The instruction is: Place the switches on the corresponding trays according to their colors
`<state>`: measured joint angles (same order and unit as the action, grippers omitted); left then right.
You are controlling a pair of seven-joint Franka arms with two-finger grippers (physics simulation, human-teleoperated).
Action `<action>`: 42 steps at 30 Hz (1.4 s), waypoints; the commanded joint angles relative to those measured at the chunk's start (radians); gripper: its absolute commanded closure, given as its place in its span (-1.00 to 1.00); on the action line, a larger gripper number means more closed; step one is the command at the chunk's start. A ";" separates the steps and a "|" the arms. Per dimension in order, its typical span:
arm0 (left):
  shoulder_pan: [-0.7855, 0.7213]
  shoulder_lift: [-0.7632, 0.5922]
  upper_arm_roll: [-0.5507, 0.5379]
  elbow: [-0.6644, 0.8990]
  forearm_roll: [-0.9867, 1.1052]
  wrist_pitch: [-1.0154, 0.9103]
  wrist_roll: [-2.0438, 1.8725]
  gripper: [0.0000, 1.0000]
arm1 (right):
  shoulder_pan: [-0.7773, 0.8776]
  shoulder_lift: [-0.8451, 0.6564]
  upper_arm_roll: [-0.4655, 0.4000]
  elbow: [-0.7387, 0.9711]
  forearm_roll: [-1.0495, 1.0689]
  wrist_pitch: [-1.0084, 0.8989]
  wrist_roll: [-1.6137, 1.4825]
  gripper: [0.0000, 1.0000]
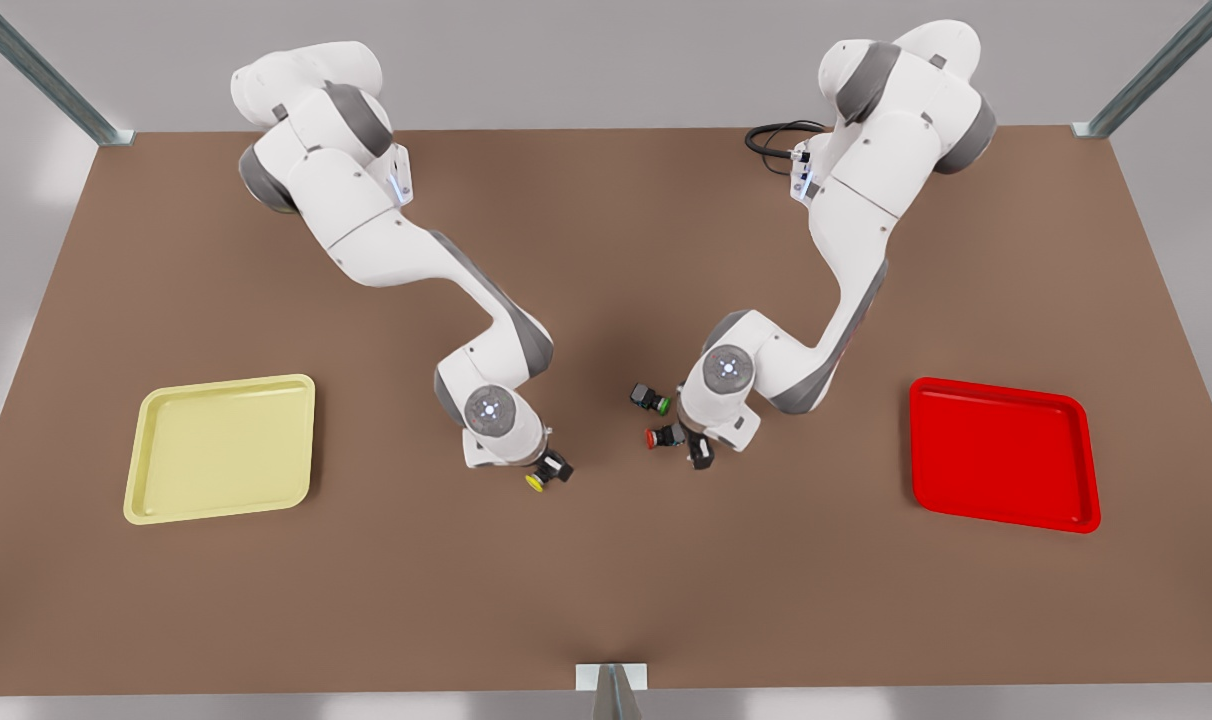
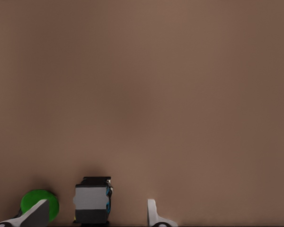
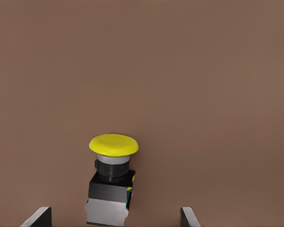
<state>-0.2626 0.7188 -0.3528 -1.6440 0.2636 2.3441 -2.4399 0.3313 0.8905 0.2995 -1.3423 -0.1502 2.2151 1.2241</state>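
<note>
While my two arms lean over the brown table point(image 1: 606, 600) in the front view, the yellow tray point(image 1: 221, 448) and red tray point(image 1: 1006, 452) lie well apart, the green switch point(image 1: 652, 399) beside the red switch point(image 1: 666, 436). From my left wrist, my left gripper point(image 2: 97, 213) is spread around a dark switch body, green cap by one finger point(image 2: 35, 213). From my right wrist, my right gripper point(image 3: 116, 218) gapes around the yellow switch point(image 3: 112, 182).

- Table point(image 1: 606, 580): plain brown.
- Yellow tray point(image 1: 221, 448): pale yellow all over.
- Red tray point(image 1: 1004, 453): bright red all over.
- Yellow switch point(image 3: 110, 187): yellow cap, black collar, dark grey body with a lighter grey face and a blue trace at one edge.
- Red switch point(image 1: 665, 436): red cap, dark body.
- Green switch point(image 1: 651, 399): green cap, dark body.
- Arms point(image 1: 366, 220): white shells, grey joints.
- Left gripper point(image 2: 98, 215): pale grey fingertips.
- Right gripper point(image 3: 116, 218): grey fingertips.
- Cable point(image 1: 776, 137): black.
- Frame posts point(image 1: 1156, 70): grey-green metal.
</note>
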 commanded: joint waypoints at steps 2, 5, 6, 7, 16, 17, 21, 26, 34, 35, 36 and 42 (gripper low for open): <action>-0.012 0.002 0.000 0.003 0.000 0.001 -0.008 -1.00 | 0.000 0.007 0.000 0.000 0.000 0.000 0.000 -1.00; -0.017 0.011 0.001 -0.002 0.006 0.001 -0.013 -0.95 | 0.005 0.016 0.000 0.000 0.001 0.005 0.000 -1.00; -0.017 0.014 0.001 -0.005 0.011 0.014 -0.013 -0.95 | 0.018 0.022 0.000 0.000 0.001 0.009 0.000 -1.00; -0.017 0.024 0.001 -0.007 0.011 0.026 -0.013 -0.95 | 0.028 0.024 0.000 -0.003 0.004 0.026 0.000 -1.00; -0.023 0.054 0.015 -0.005 0.048 0.050 -0.030 -0.54 | 0.029 0.053 -0.008 -0.001 0.003 0.058 0.000 -1.00; -0.024 0.056 0.017 -0.005 0.063 0.050 -0.030 -0.54 | 0.031 0.054 -0.008 -0.001 0.004 0.058 0.000 -1.00; -0.023 0.054 0.018 -0.008 0.063 0.047 -0.036 -0.36 | 0.029 0.054 -0.008 0.000 0.006 0.058 -0.002 -0.18; -0.023 0.053 0.018 -0.013 0.063 0.047 -0.042 -0.28 | 0.025 0.065 -0.008 0.015 0.006 0.058 -0.002 0.05; -0.024 0.048 0.018 -0.019 0.063 0.034 -0.051 -0.18 | 0.020 0.059 -0.008 0.019 0.006 0.049 -0.014 0.13; -0.024 0.047 0.018 -0.020 0.063 0.032 -0.056 -0.18 | 0.012 0.056 -0.008 0.020 0.006 0.034 -0.014 0.07; -0.024 0.047 0.018 -0.020 0.063 0.031 -0.056 -0.15 | 0.009 0.051 -0.008 0.025 0.004 0.017 -0.020 0.03; -0.035 0.050 0.018 -0.020 0.063 0.031 -0.073 -0.11 | -0.205 -0.160 0.013 0.020 0.032 -0.272 -0.466 -0.09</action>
<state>-0.3005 0.7700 -0.3344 -1.6644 0.3274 2.3746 -2.5127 0.0689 0.6803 0.3209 -1.3781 -0.0946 1.9483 0.6529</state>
